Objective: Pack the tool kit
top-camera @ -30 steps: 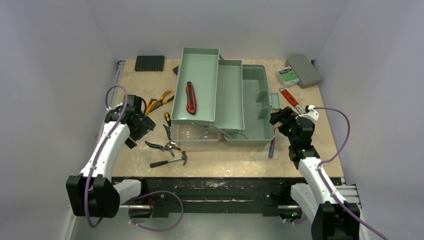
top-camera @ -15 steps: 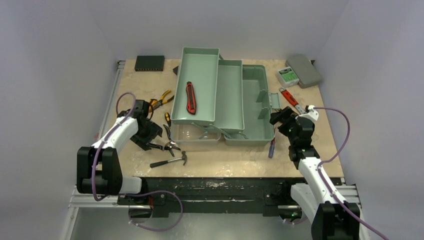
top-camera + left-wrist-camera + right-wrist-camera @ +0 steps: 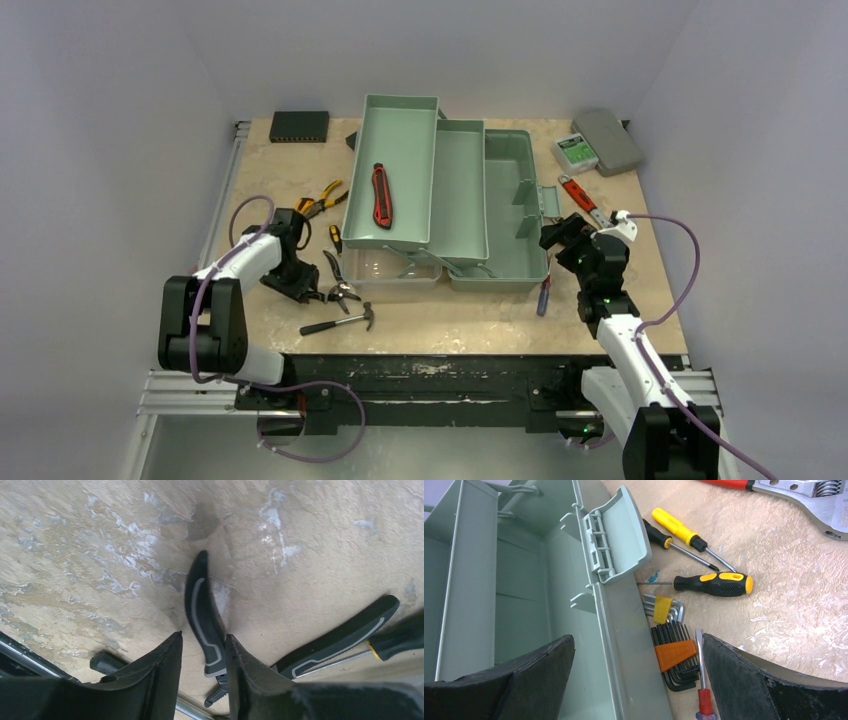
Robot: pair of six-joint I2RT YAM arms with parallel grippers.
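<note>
The left pincer [image 3: 204, 639] is set low on the surface [image 3: 310, 555], narrowed astride one handle of the black-handled pliers [image 3: 199, 600], a gap showing, so nothing is pinched yet. The toolbox [image 3: 505, 170] is laid fanned open mid-surface for loading; the right pincer [image 3: 638, 640] is held spread over its wall.

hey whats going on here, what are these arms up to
Two robot arms are packing a tool kit. The left gripper is down at the table with its jaws either side of one handle of the black pliers, not clamped yet. The right gripper hangs wide open at the right side of the green toolbox, above screwdrivers and hex keys. A red knife lies in a fold-out tray; the hammer and orange pliers lie on the table.
</note>
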